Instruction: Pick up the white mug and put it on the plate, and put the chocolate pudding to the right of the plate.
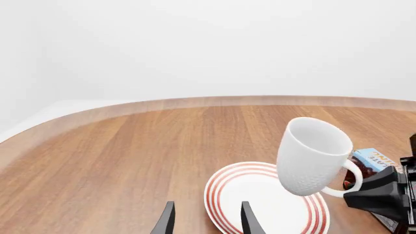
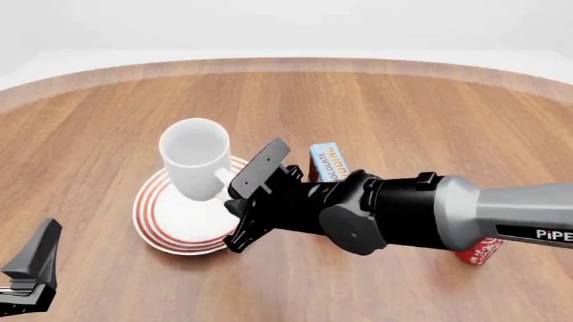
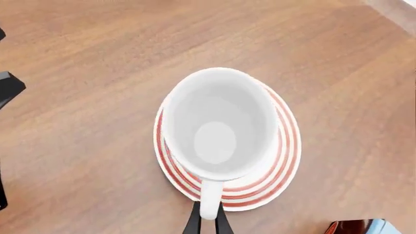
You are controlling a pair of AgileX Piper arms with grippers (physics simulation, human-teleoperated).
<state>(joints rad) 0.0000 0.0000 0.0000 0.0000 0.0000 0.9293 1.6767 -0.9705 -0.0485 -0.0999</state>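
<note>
white mug (image 2: 195, 159): held above the plate, tilted a little, mouth up; its loop handle points toward the right hand. In the left wrist view its base appears clear of the plate face, though contact cannot be ruled out.
right hand (image 2: 240, 213): fingers pinched together on the mug's handle; in the right wrist view the two dark fingertips (image 3: 194, 223) sit on either side of the handle with no gap left. The mug's body lies just beyond the fingertips, straight along the fingers.
plate (image 2: 154, 216): flat on the wooden surface (image 2: 403, 114), red rings showing around the mug, directly below it.
chocolate pudding (image 2: 328, 162): on the surface, just to the right of the plate in the front view, partly hidden behind the right arm; its light blue lettered face is turned up.
left hand (image 1: 206, 220): fingers spread apart with nothing between them, near the plate's rim but well apart from the mug.
red object (image 2: 478, 251): only a small part shows under the right arm, too hidden to name.
</note>
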